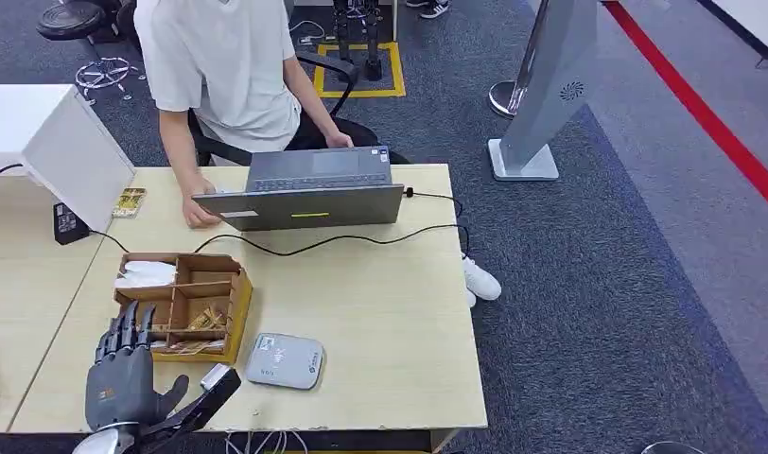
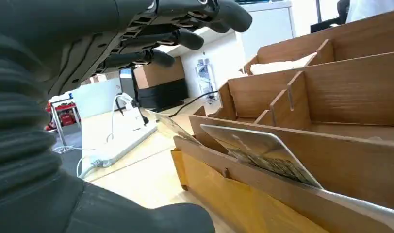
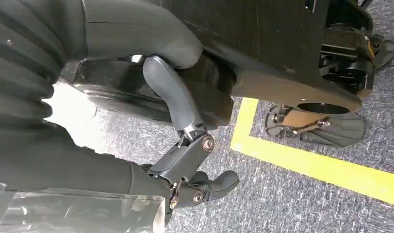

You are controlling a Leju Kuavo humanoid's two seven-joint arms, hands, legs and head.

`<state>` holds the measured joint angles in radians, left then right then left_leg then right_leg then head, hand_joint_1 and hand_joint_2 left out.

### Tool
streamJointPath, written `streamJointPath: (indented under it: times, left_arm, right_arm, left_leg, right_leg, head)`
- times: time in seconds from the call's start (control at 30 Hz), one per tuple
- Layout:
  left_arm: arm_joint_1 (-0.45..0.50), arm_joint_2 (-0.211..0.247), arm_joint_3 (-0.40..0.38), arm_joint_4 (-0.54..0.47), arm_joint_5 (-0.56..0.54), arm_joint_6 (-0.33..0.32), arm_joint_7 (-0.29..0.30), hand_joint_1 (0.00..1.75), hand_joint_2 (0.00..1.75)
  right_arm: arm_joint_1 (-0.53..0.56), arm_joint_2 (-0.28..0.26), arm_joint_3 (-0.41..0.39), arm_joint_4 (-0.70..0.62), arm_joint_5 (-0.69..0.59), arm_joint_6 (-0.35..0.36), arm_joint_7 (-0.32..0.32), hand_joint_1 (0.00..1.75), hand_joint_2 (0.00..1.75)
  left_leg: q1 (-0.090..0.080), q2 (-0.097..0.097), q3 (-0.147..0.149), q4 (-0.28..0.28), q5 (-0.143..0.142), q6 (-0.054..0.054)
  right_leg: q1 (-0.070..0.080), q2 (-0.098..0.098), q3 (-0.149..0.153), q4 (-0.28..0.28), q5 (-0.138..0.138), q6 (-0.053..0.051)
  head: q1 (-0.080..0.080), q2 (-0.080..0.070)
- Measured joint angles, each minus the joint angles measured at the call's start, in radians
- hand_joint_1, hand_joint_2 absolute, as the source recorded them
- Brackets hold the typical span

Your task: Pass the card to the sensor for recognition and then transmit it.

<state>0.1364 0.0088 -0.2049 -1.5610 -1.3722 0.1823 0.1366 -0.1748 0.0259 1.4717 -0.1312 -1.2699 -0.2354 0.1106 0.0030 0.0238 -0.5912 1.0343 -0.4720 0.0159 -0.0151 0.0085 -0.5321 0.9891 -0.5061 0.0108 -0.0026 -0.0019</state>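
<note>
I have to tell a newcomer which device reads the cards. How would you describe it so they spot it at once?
Start at the wooden desk and find the partitioned wooden box near its front edge. Just right of that box lies the sensor: a flat, grey, rounded-corner pad, the only such thing there.

Head view looks steeply down on the tabletop [image 1: 380, 312]; left wrist view sits low, close beside the shared wooden organizer [image 1: 183, 305]; right wrist view faces the floor.

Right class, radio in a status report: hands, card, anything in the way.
Left hand open beside wooden box. Right hand hanging, holding nothing. Card in box, untouched. Sensor path unobstructed.
</note>
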Motion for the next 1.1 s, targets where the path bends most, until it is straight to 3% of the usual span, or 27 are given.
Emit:
streamJointPath:
  times: [0.37,0.67,1.0,1.03,1.1]
  left_arm:
    - [-0.054,-0.037,0.000,0.065,-0.032,0.033,-0.015,0.00,1.75]
    - [-0.073,-0.048,0.000,0.115,-0.031,0.081,-0.039,0.00,1.75]
    - [-0.077,-0.055,0.000,0.137,-0.028,0.089,-0.048,0.00,1.75]
    - [-0.077,-0.056,0.000,0.137,-0.027,0.089,-0.048,1.75,1.75]
    - [-0.079,-0.056,0.001,0.138,-0.026,0.089,-0.049,1.75,1.75]
  right_arm:
    - [-0.003,0.000,0.015,0.000,0.016,0.000,0.000,0.00,1.75]
    - [-0.004,0.000,0.025,0.000,0.018,0.002,0.000,0.00,1.75]
    - [-0.005,0.000,0.027,0.000,0.018,0.002,0.000,0.00,1.75]
    - [-0.005,0.000,0.027,0.000,0.018,0.002,0.000,0.00,1.75]
    - [-0.005,0.000,0.027,0.000,0.018,0.002,0.000,0.00,1.75]
  left_leg:
    - [0.000,0.000,0.000,0.000,0.000,0.000]
    - [0.000,0.000,0.000,0.000,0.000,0.000]
    - [0.000,0.000,0.000,0.000,0.000,0.000]
    - [0.000,0.000,0.000,0.000,0.000,0.000]
    - [0.000,0.000,0.000,0.000,0.000,0.000]
  right_leg:
    - [0.000,0.000,0.000,0.000,0.000,0.000]
    - [0.000,0.000,0.000,0.000,0.000,0.000]
    - [0.000,0.000,0.000,0.000,0.000,0.000]
    - [0.000,0.000,0.000,0.000,0.000,0.000]
    - [0.000,0.000,0.000,0.000,0.000,0.000]
  head:
    - [0.000,0.000]
    - [0.000,0.000]
    - [0.000,0.000]
    - [0.000,0.000]
    - [0.000,0.000]
